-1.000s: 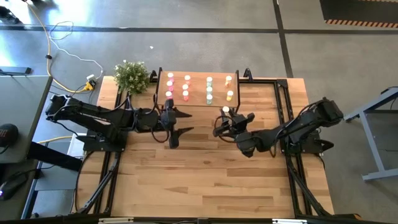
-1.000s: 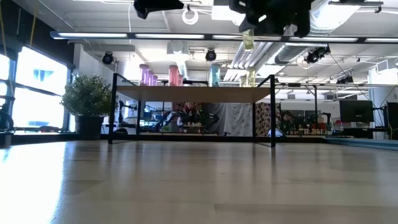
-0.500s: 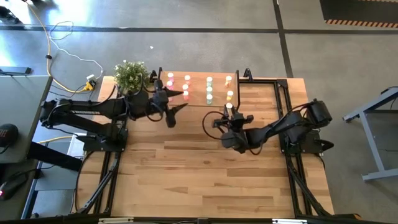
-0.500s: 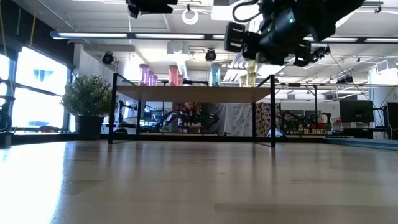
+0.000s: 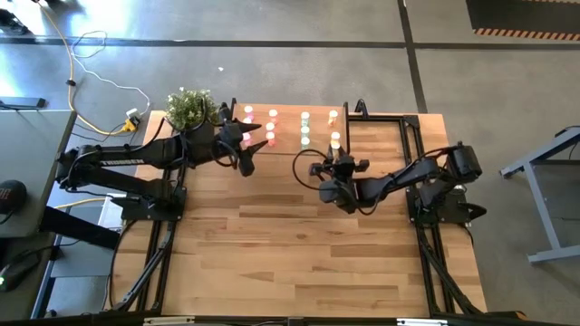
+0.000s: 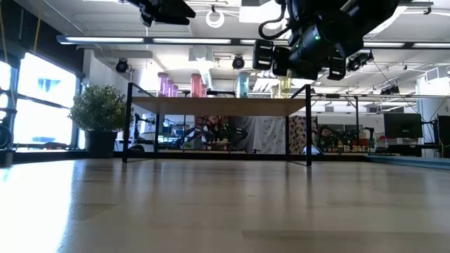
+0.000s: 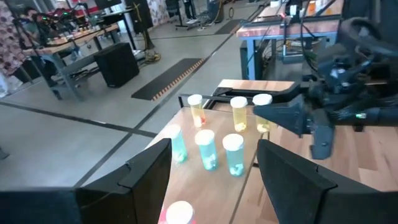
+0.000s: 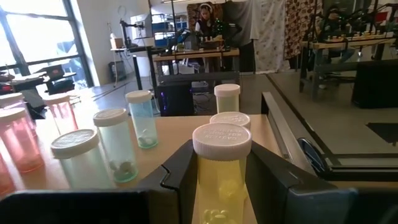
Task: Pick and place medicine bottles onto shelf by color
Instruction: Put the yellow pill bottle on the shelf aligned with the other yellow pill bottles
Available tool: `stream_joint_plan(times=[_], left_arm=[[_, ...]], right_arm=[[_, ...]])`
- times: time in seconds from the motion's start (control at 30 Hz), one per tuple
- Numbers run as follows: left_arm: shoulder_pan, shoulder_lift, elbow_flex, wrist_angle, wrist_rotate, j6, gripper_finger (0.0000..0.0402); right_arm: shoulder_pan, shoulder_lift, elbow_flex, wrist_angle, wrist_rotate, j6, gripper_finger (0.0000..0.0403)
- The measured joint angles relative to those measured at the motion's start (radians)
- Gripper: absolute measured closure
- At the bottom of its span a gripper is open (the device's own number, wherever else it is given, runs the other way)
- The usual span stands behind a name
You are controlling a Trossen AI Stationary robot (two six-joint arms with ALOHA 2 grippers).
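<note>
The shelf point(image 5: 288, 127) stands at the table's far edge with rows of medicine bottles on it: pink point(image 5: 247, 115), red-orange point(image 5: 271, 115), pale green point(image 5: 304, 129) and yellow point(image 5: 333, 116). My right gripper point(image 5: 336, 163) is at the shelf's near right corner, shut on a yellow bottle point(image 8: 221, 180). My left gripper point(image 5: 245, 143) hovers open over the shelf's left end. In its wrist view its fingers stand wide apart on either side of a pale cap point(image 7: 180, 211). In the low view both grippers point(image 6: 165, 10) point(image 6: 301, 55) sit above the shelf top point(image 6: 218, 102). My right gripper pinches the yellow bottle's body just below its white cap point(image 8: 221, 140), one finger point(image 8: 179, 169) on each side. The fingers come level from the table's near side, and the bottle is upright. Its bottom is hidden by the gripper, so I cannot tell whether it rests on the shelf.
A small potted plant point(image 5: 191, 110) stands at the shelf's left. Black frame rails point(image 5: 410, 136) run along the table's right side. The wide plank tabletop point(image 5: 290, 254) lies nearer than the shelf. People sit at benches in the room beyond point(image 8: 205, 18).
My left gripper has moved toward the far edge, from over the tabletop to above the shelf's left end, and has stayed open. My right gripper, shut on the yellow bottle, has moved toward the shelf and come down to about the height of the shelf top.
</note>
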Motion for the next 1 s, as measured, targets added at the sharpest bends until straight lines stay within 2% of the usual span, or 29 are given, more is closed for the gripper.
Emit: stream_joint_plan(times=[0.3,1.0], left_arm=[[0.007,0.0,0.0,0.001,0.01,0.0,0.0174],[0.007,0.0,0.0,0.002,0.006,0.001,0.0174]], right_arm=[[-0.047,0.0,0.0,-0.02,-0.065,0.0,0.0295],[-0.108,-0.002,0.0,-0.027,-0.126,-0.011,0.0295]])
